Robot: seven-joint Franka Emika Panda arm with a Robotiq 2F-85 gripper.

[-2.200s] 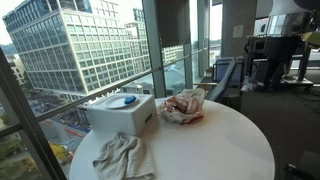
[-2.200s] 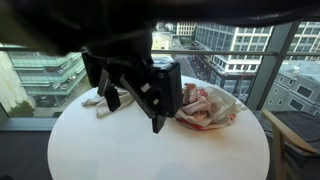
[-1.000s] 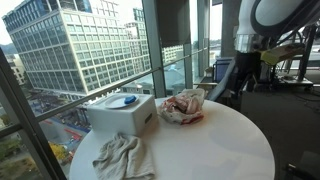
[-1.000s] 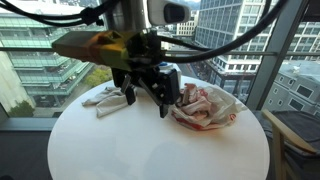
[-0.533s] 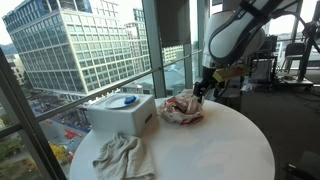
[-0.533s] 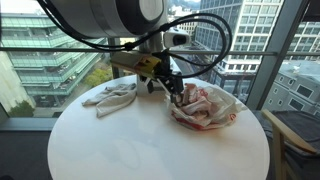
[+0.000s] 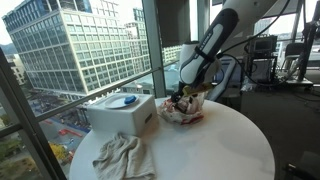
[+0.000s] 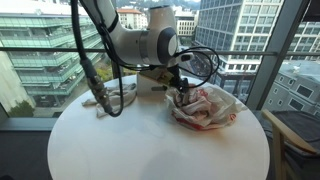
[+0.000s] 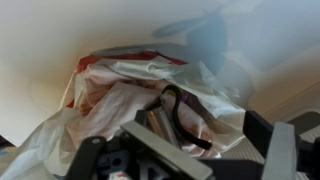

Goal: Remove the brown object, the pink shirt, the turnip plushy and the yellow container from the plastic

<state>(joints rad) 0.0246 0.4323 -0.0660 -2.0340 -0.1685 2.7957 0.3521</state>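
Wrist view: the claw [image 9: 200, 135] hung spread wide, nothing between its jaws, right over the open mouth of the bag [image 9: 225, 85]. Just beneath it lay a heap of pale pink fabric, the shirt [image 9: 115, 105] by my reckoning, with a dark loop [image 9: 178, 112] on top that I could not identify. The turnip, the brown object and the yellow container could not be told apart in there. The shirt looked soft, light and limp, so it would likely drape and could drag the thin, slippery film up with it. The best bite was probably a raised fold at the top of the heap, clear of the plastic. In an exterior view the bag sat on the round table [image 8: 150, 150]. In an exterior view a white box [image 7: 122, 113] stood near it and a crumpled cloth [image 7: 122, 157] lay well apart.
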